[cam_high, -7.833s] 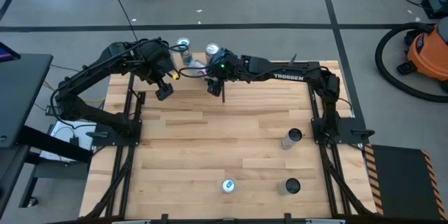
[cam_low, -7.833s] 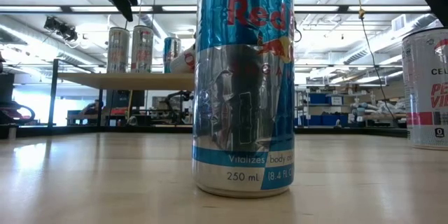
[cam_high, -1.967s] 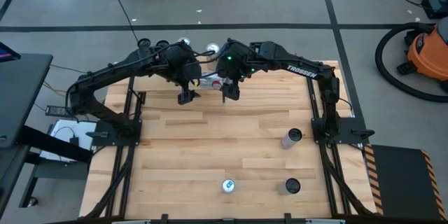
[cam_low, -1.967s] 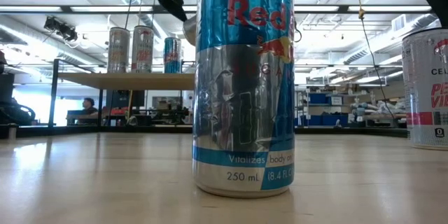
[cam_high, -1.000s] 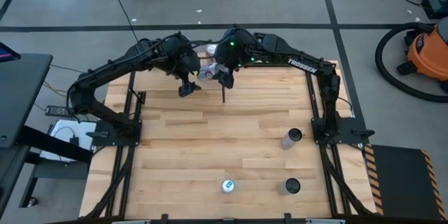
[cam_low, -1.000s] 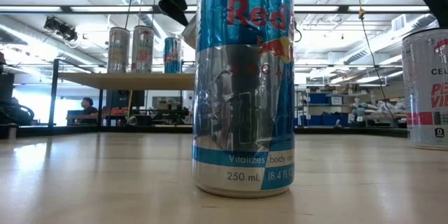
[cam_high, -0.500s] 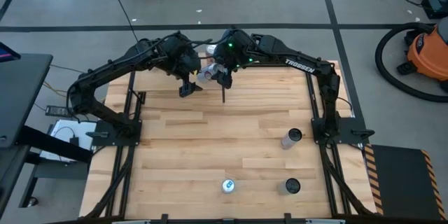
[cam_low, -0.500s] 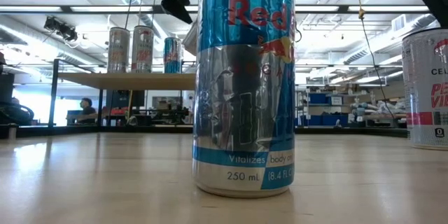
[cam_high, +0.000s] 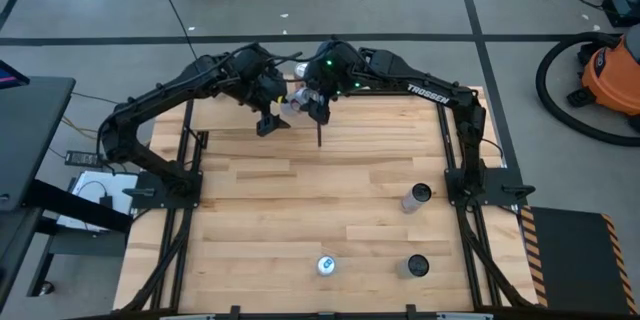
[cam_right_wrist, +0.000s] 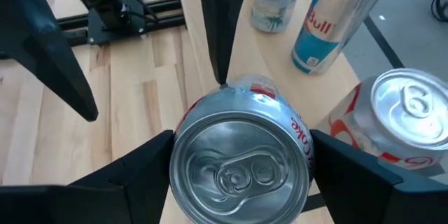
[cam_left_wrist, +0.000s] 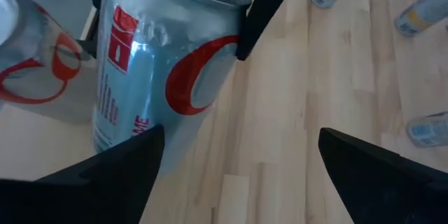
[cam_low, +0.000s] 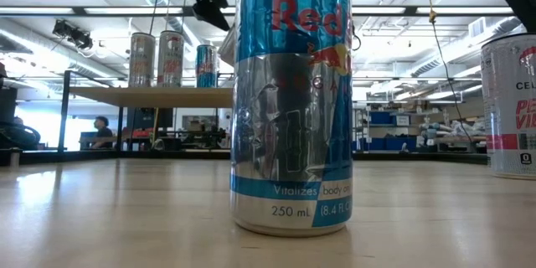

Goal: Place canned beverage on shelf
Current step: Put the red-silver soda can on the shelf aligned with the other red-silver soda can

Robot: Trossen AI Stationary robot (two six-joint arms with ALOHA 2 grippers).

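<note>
Can (cam_right_wrist: 239,155) tilted in right gripper (cam_right_wrist: 238,175)

left arm (cam_high: 160,110) — dark, cabled | right arm (cam_high: 440,95) — white TROSSEN lettering, green light

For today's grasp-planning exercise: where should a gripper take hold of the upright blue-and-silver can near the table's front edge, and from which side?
Probably the straight side wall at mid-height of the blue-and-silver can, coming down from above: it stands upright, a plain cylinder, and the dark-topped can beside it stands well apart.
</note>
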